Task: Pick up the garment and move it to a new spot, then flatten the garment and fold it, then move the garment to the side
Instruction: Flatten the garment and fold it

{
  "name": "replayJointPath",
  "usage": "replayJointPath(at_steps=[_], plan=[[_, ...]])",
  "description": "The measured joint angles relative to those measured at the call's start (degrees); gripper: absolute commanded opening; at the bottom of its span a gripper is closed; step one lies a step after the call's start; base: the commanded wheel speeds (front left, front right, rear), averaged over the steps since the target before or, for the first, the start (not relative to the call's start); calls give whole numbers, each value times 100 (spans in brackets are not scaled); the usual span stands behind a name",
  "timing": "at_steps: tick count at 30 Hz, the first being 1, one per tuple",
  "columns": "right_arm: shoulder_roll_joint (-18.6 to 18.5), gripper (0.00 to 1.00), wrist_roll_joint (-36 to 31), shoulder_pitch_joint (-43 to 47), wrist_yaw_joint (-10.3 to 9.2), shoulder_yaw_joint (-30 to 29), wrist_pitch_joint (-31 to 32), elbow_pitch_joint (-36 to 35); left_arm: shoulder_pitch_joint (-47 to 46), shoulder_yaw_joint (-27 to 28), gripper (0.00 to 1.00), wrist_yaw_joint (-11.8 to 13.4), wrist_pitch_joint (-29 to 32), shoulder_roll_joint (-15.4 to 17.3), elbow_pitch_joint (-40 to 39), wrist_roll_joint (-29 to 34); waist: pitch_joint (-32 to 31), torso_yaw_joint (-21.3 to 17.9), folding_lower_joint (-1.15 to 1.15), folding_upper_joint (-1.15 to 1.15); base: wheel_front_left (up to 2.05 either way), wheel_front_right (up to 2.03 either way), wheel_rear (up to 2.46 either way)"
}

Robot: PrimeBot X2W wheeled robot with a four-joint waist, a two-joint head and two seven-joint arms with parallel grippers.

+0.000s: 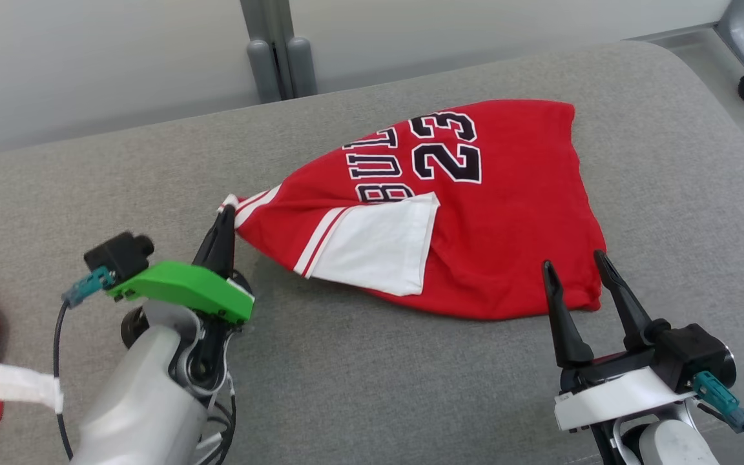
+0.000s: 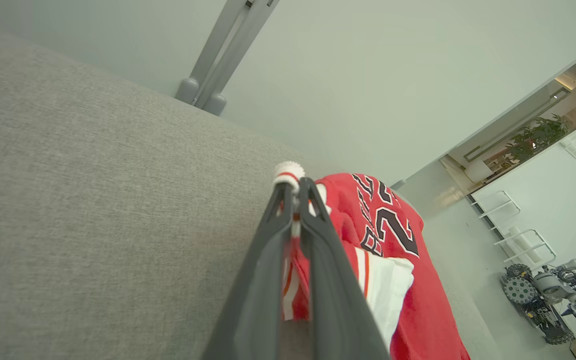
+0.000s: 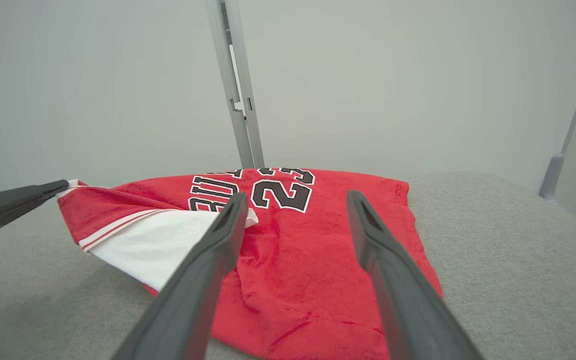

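Left claw (image 1: 225, 214) is clamped on the red jersey's (image 1: 507, 194) striped corner; right claw (image 1: 573, 260) hangs spread above its near hem. It lies rumpled mid grey cushion (image 1: 359, 387): best draw that corner outward, low and slow, once the right grips the hem.

The head camera looks down from the near side. Both wrist cameras sit low, facing far, sharing the garment (image 3: 318, 260).
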Motion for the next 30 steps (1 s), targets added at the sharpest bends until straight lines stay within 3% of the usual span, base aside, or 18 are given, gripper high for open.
replayJointPath(at_steps=[6,7,8,9,12,13,15,17,23,30], plan=[[0,100,-79,80,0,18,0,26,881,1167,0,-26,1,-74,-495,1118,-58,330,0,0,0,0,0],[0,100,-81,81,0,41,0,30,977,1343,6,-26,0,-120,-579,1302,-73,371,0,0,0,0,0],[1,100,-82,81,0,57,0,32,1079,1534,49,-22,1,-179,-678,1499,-89,401,0,0,0,0,0],[0,100,-81,81,0,67,0,33,1159,1708,100,11,1,-229,-787,1720,-103,418,0,0,0,0,0],[1,100,-81,81,0,98,0,33,1397,2273,100,241,-11,-331,-1329,2585,-130,430,0,0,0,0,0],[0,100,-79,81,0,108,0,27,1637,2520,100,467,-10,-401,-1880,3448,-114,418,0,0,0,0,0],[-1,100,-77,81,0,91,0,25,2047,2631,100,782,-11,-542,-2485,4378,-85,397,0,0,0,0,0],[-2,100,-77,81,0,82,0,23,2298,2555,100,868,-10,-591,-2791,4869,-65,378,0,0,0,0,0],[-2,100,-56,74,0,30,0,15,2601,1271,100,571,-14,-649,-2587,6141,37,373,0,0,0,0,0],[1,100,-45,-102,0,92,0,16,2100,424,100,477,77,-767,-1392,6267,210,344,0,0,0,0,0]])
